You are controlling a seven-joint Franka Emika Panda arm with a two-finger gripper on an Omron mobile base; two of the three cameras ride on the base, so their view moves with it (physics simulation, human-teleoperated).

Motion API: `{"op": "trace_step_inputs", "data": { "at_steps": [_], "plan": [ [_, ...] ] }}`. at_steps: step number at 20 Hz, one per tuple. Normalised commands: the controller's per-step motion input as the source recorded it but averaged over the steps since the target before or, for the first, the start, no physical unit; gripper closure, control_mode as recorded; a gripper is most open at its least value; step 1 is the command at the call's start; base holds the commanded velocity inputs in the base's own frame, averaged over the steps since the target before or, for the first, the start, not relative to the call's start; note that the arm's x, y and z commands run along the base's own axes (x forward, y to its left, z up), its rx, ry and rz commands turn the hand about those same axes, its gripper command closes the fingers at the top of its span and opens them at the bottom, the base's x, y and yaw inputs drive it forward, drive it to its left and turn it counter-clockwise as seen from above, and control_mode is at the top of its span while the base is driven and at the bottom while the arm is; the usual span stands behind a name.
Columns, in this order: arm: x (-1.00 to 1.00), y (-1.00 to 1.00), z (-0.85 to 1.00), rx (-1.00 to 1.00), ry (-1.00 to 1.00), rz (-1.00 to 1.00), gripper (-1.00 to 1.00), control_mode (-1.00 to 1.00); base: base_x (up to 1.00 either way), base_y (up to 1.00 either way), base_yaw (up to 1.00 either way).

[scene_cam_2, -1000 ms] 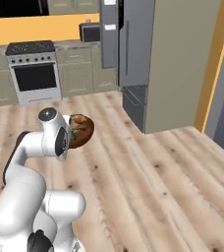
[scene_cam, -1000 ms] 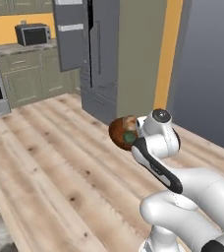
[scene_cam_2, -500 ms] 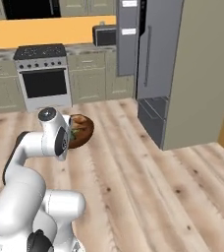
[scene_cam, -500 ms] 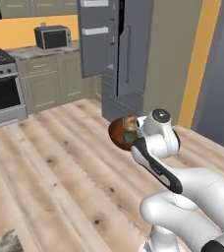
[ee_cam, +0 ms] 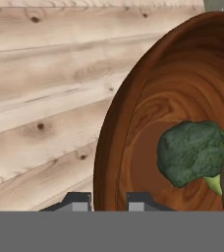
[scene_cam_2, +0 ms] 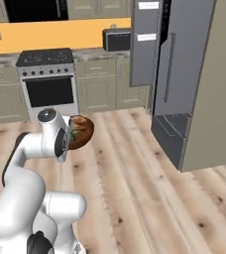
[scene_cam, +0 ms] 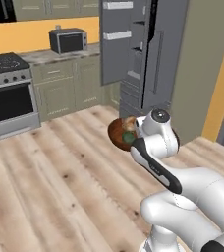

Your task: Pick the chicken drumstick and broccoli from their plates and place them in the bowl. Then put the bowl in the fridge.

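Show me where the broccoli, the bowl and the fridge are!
broccoli (ee_cam: 191, 153), hand view, middle of the green floret.
bowl (ee_cam: 133, 113), hand view, inner brown wall.
fridge (scene_cam_2: 179, 64), right base view, grey front by the bar handle.

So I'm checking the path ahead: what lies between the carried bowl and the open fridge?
Bare wooden floor and nothing else, as the right base view shows. The claw holds the bowl by its rim, well short of the fridge.
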Motion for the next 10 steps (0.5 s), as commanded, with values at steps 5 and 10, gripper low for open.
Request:
{"op": "trace_step_inputs", "data": {
  "at_steps": [5, 10],
  "plan": [
    [0.00, 0.00, 0.00, 0.00, 0.00, 0.00, 1.00, 1.00, 0.94, 0.07, 0.00],
    [0.00, 0.00, 0.00, 0.00, 0.00, 0.00, 1.00, 1.00, 0.94, 0.13, 0.00]
  ]
}}
